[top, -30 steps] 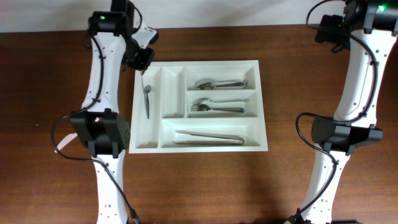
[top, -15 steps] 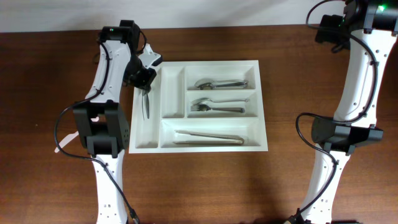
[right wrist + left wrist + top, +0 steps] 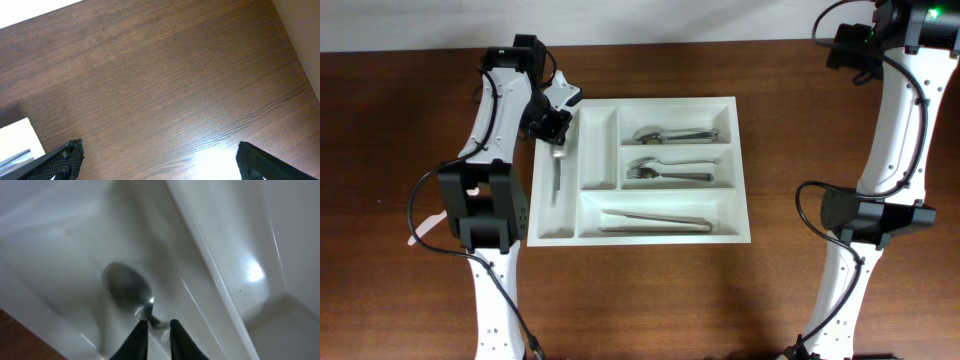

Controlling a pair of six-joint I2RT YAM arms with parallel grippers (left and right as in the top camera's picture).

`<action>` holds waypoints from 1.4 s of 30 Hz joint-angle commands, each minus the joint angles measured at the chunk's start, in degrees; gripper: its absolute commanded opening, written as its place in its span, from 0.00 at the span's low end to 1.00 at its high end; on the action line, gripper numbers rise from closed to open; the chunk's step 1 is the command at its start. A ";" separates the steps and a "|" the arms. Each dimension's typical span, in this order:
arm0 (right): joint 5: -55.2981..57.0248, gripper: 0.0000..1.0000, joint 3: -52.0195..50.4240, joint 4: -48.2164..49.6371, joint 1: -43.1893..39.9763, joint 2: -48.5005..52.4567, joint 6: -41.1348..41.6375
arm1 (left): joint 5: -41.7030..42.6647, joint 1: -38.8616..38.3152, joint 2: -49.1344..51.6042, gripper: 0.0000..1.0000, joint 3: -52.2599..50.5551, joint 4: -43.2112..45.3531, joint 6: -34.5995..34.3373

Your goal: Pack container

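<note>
White plastic forms the container [image 3: 660,102], which is set at the middle of the brown table [image 3: 650,300]. The left tool [image 3: 155,335] is positioned at the far end of the leftmost narrow compartment. Its fingertips are parted by only a narrow slit, and the neck of a spoon [image 3: 127,287] is seen right at that slit. Whether the spoon is gripped or merely touched cannot be told. The spoon's handle is seen lying lengthwise along the compartment. The right tool [image 3: 157,162] is spread wide above bare table at the far right, and nothing is held in it.
</note>
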 commanded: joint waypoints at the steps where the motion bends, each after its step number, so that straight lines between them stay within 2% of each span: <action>1: -0.09 0.99 0.79 -0.20 -0.04 -2.36 -0.39 | 1.07 -0.13 -0.35 0.20 -0.70 0.20 0.92; 9: -0.09 0.99 0.79 -0.20 -0.04 -2.36 -0.39 | 1.05 -0.13 -0.35 0.20 -0.70 0.63 0.55; 15: -0.09 0.99 0.79 -0.20 -0.04 -2.36 -0.39 | 1.09 0.20 -0.37 0.20 0.09 1.84 -4.55; 24: -0.09 0.99 0.79 -0.20 -0.04 -2.36 -0.39 | 3.23 0.17 -0.39 0.20 9.29 -1.03 -7.67; 28: -0.09 0.99 0.79 -0.20 -0.04 -2.36 -0.39 | 3.17 0.81 -0.44 0.21 15.67 -2.49 -11.80; 36: -0.09 0.99 0.79 -0.20 -0.04 -2.36 -0.39 | 1.40 6.16 -0.50 0.29 24.57 -6.71 -27.39; 42: -0.09 0.99 0.79 -0.20 -0.04 -2.36 -0.39 | -2.29 10.51 -0.50 0.29 24.61 -14.27 -30.67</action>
